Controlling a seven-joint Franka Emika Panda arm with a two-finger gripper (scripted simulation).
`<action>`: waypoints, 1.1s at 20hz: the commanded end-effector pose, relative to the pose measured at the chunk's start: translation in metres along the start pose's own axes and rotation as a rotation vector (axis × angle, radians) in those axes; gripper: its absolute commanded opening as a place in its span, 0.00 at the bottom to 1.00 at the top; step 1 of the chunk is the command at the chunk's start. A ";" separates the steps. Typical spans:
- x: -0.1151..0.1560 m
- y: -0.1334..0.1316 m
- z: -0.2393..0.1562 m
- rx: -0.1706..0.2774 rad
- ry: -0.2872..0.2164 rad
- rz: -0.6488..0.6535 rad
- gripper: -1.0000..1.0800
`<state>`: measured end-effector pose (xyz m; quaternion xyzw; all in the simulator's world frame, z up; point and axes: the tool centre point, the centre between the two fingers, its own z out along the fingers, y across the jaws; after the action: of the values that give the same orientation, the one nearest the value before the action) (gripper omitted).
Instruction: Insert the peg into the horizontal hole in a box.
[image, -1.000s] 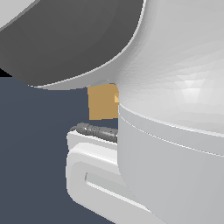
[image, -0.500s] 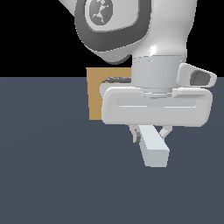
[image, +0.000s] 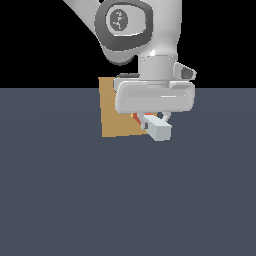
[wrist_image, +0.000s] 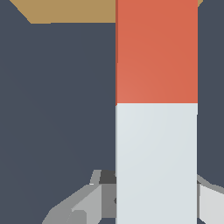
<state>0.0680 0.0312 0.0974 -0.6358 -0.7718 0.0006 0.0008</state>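
The tan box (image: 116, 117) stands on the dark floor behind my gripper (image: 154, 119); the gripper and arm hide its right part, and the hole is hidden. The gripper is shut on the peg (image: 157, 129), held level. Its white end points toward the camera and its orange-red half (image: 136, 119) reaches toward the box face. In the wrist view the peg (wrist_image: 156, 109) fills the middle, white near the fingers (wrist_image: 87, 203), orange-red toward the box (wrist_image: 70, 11).
The dark grey floor (image: 60, 200) spreads all around. The white arm body (image: 135, 30) rises above the gripper and covers the box's upper right.
The arm has drawn away from the camera toward the box. The gripper with the peg now sits higher and closer to the box face.
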 end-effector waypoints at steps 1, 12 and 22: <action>0.007 0.000 -0.004 -0.002 -0.001 -0.019 0.00; 0.004 0.000 -0.005 -0.004 -0.001 -0.013 0.00; 0.026 -0.002 -0.003 -0.001 0.000 -0.013 0.00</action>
<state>0.0620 0.0476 0.0984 -0.6317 -0.7752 0.0016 0.0013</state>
